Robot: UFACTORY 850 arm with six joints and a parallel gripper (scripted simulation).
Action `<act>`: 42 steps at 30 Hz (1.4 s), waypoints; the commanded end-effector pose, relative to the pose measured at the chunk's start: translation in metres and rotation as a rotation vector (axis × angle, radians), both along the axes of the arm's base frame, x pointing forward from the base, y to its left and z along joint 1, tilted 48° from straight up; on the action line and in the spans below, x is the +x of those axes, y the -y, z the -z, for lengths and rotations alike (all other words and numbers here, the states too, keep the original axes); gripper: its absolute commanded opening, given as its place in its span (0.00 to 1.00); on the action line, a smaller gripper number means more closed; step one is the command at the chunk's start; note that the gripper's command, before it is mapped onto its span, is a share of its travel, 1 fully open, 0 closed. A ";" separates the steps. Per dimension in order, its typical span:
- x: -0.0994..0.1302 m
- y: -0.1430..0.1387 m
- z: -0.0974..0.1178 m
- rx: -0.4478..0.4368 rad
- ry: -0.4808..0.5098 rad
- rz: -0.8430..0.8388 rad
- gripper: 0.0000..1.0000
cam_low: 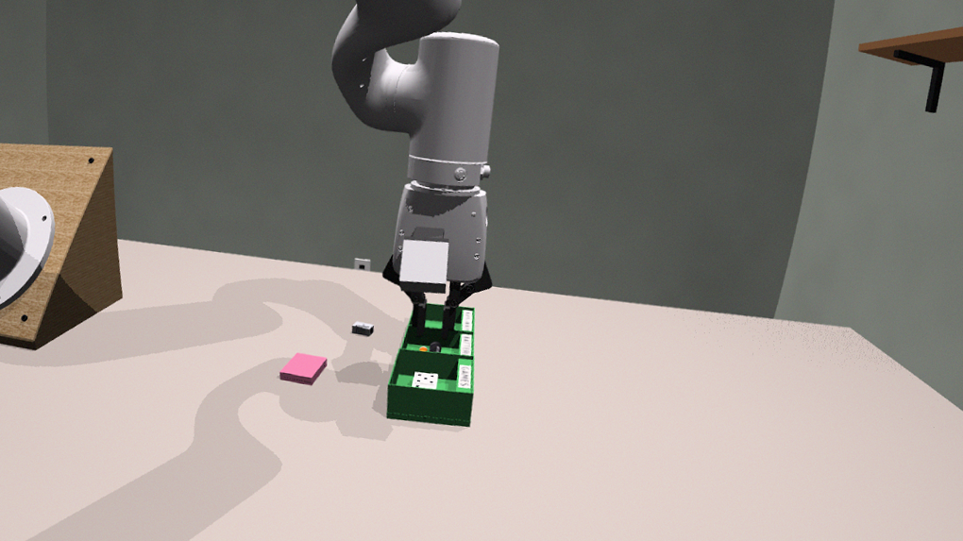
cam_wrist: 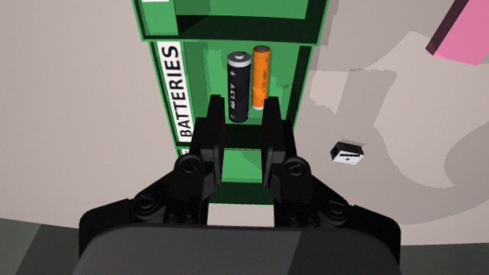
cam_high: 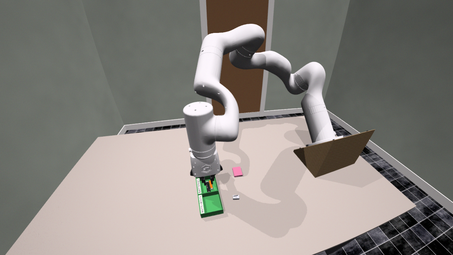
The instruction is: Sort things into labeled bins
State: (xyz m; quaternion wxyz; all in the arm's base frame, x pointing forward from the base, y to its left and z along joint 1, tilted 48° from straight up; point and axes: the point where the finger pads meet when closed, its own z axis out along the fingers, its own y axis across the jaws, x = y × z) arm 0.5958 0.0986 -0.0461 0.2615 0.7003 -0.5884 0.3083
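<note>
On the beige table (cam_high: pixel 126 190) the gripper (cam_wrist: pixel 243 114) hangs low over the green bins (cam_high: pixel 218 203), fingers parted and holding nothing. Beyond its tips the orange battery (cam_wrist: pixel 260 76) lies in the BATTERIES compartment beside a black battery (cam_wrist: pixel 238 85). Hard, smooth and light, it looks likely to roll, so mid-barrel would be the place to pinch it.

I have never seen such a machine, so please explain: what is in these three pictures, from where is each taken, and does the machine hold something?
It is one white robot arm with a gripper. One picture looks down from above, one from the side, one from the wrist. On the table stands a green tray of labelled bins. Two batteries, black and orange, lie in the BATTERIES bin. A pink block and a small grey part lie beside. The gripper is open and holds nothing.
</note>
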 end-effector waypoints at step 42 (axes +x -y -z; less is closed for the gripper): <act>-0.012 -0.073 -0.067 0.001 0.001 -0.001 1.00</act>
